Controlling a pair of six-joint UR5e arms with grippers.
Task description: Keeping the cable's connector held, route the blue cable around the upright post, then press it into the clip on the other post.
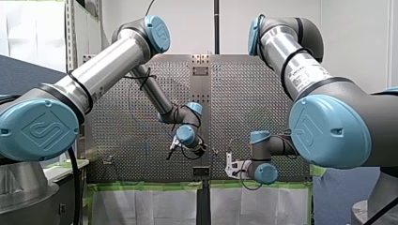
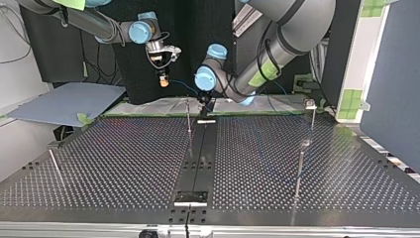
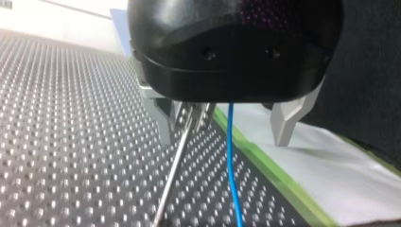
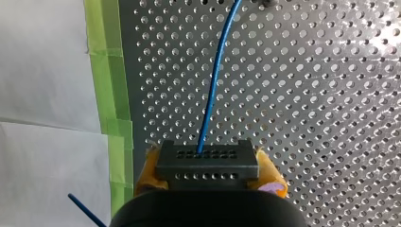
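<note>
Routing step in hand; wrap not yet made. Right gripper [image 4: 209, 171] is clamped on the connector [image 4: 208, 160], and the blue cable [image 4: 213, 85] runs out ahead of it. Left gripper [image 3: 227, 127] stands open, cable hanging loose between its fingers, upright post [image 3: 172, 170] just beside one finger. Top view: clip [image 2: 310, 104] at approx. 3 o'clock of that post, well apart. Next move, by judgement: left nips cable lightly and sweeps it round post, w/ right holding firm.
</note>
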